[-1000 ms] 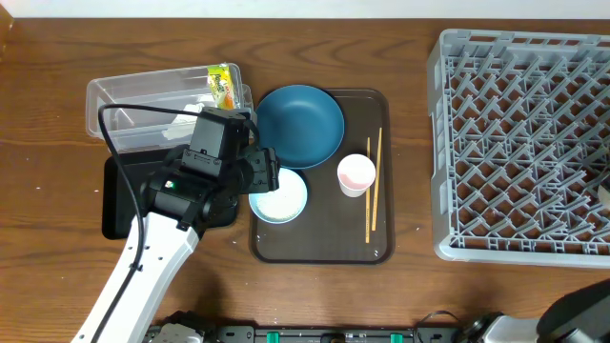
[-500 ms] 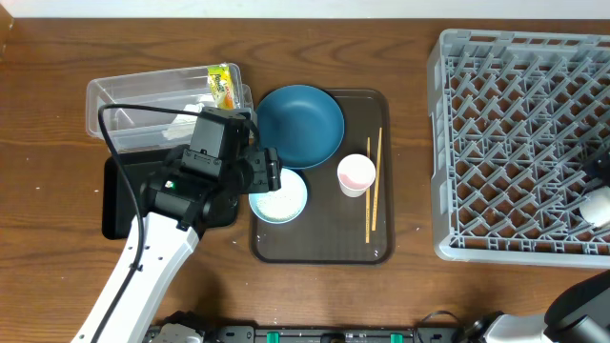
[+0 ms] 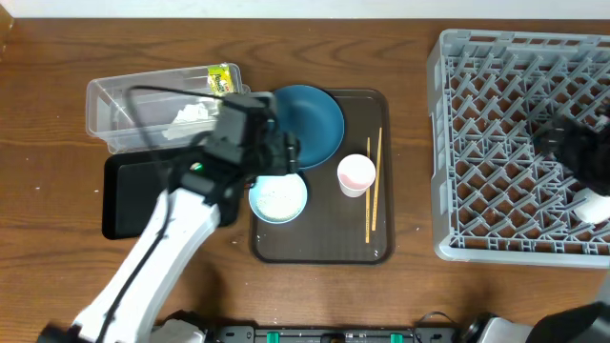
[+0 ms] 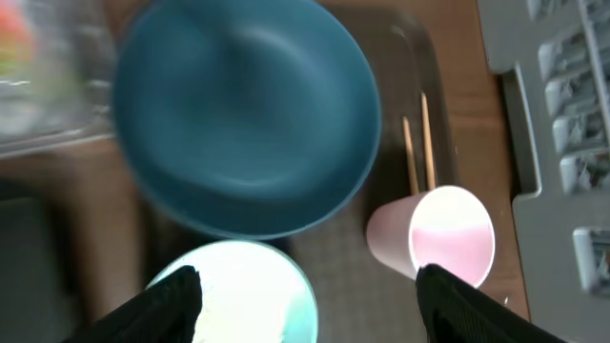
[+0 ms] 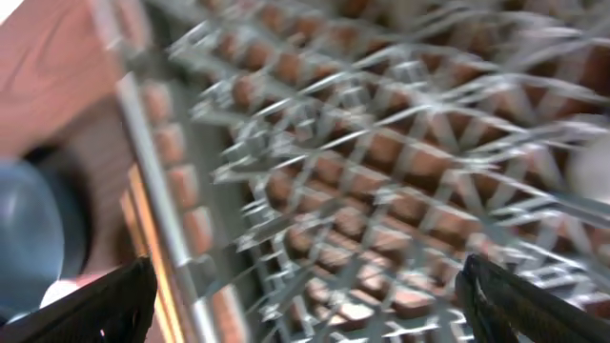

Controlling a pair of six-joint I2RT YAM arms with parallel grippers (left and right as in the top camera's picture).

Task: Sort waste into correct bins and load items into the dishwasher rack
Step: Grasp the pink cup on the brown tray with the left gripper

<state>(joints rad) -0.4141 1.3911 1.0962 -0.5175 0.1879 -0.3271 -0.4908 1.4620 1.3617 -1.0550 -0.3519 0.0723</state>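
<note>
Overhead: the brown serving tray (image 3: 319, 250) lies mid-worktop (image 3: 57, 57). On it sit the dark-blue plate (image 3: 310, 124) at the far end, the light-blue bowl (image 3: 278, 198) near left, and the pink-lined cup (image 3: 355, 174) and chopsticks (image 3: 374, 186) toward the right. The left tool (image 3: 284, 154) hangs over the tray's left edge. Left of the tray are the clear tub (image 3: 124, 114), holding tissue (image 3: 191, 114) and wrapper (image 3: 221, 78), and the black bin (image 3: 129, 200). Right of the tray stands the grey rack (image 3: 519, 143), a white cup (image 3: 593, 205) inside.

Left wrist: the left tool is spread wide, gripping nothing, above the tray.

Right wrist: the right tool (image 5: 305, 276), spread and empty, hangs over the blurred rack lattice.
</note>
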